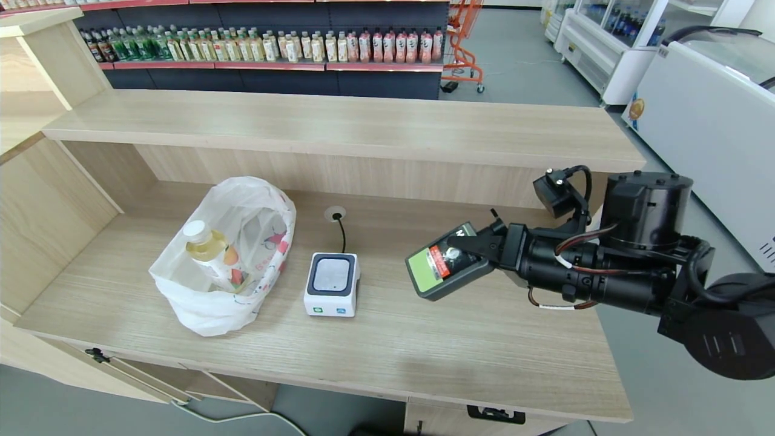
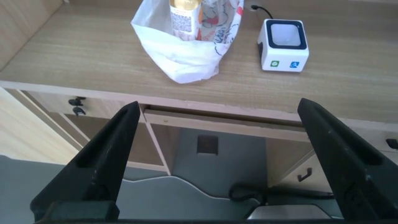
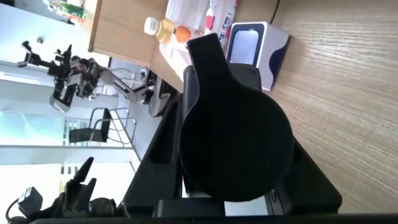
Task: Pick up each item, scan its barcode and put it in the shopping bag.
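Head view: a dark box (image 1: 445, 263) with a green and red label is clamped in the right gripper (image 1: 478, 245) and held in the air over the wooden counter (image 1: 454, 345), label face turned up and toward the scanner (image 1: 331, 283). The box is at about 3 o'clock from the scanner and apart from it. The white shopping bag (image 1: 206, 303) stands open at the scanner's 9 o'clock, with a pale drink bottle (image 1: 209, 251) upright inside it. A black cable (image 1: 341, 233) runs from the scanner toward 12 o'clock into a round hole in the counter. In the left wrist view the left gripper (image 2: 219, 104) is spread wide, holding nothing, off the counter's near edge. At 12 o'clock, beyond the counter, a shelf of bottles (image 1: 272, 45) lines the aisle.
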Available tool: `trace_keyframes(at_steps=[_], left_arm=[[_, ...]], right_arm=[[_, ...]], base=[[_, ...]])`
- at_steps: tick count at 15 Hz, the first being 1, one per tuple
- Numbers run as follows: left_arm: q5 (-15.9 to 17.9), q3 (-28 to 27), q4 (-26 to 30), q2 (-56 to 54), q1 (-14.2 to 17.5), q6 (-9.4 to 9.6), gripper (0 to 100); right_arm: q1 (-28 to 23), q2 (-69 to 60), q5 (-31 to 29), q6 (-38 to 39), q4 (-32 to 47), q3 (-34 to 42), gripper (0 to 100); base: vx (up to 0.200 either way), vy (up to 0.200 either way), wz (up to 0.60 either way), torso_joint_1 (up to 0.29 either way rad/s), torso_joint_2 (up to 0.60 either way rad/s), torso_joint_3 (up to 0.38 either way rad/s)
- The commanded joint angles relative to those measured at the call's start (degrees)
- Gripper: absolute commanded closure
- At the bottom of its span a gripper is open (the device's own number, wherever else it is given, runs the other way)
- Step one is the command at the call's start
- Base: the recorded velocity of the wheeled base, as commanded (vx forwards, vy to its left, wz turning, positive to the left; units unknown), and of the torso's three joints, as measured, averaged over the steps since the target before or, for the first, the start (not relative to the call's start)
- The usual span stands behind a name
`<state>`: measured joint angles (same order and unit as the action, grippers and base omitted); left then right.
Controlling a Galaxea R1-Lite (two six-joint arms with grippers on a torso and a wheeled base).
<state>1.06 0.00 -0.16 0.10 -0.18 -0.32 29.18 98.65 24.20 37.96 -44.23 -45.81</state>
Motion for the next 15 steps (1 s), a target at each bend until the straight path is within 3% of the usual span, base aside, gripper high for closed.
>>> trace_keyframes(at_steps=[1,6,11,15], left_arm=[[0.0,0.0,0.0,0.0,0.0,0.05,0],[0.0,0.0,0.0,0.0,-0.1,-0.21,0],[0.0,0.0,0.0,0.0,0.0,0.05,0],[0.0,0.0,0.0,0.0,0.0,0.14,0]], right_arm=[[0.1,1.4,0.1,0.0,-0.1,-0.8,100],[0.6,4.6,-1.3,-1.0,0.1,-3.8,100],[-0.2,12.6,-4.6,-8.2,0.3,-9.4,100],[-0.7,17.8,-5.7,-9.0,0.5,-15.7,100]], base=[[0.000,0.200,0.00,0.002,0.00,-0.002],[0.000,0.200,0.00,0.005,0.01,0.003],[0.000,0.200,0.00,0.001,0.00,0.003],[0.000,0.000,0.00,0.000,0.00,0.000]])
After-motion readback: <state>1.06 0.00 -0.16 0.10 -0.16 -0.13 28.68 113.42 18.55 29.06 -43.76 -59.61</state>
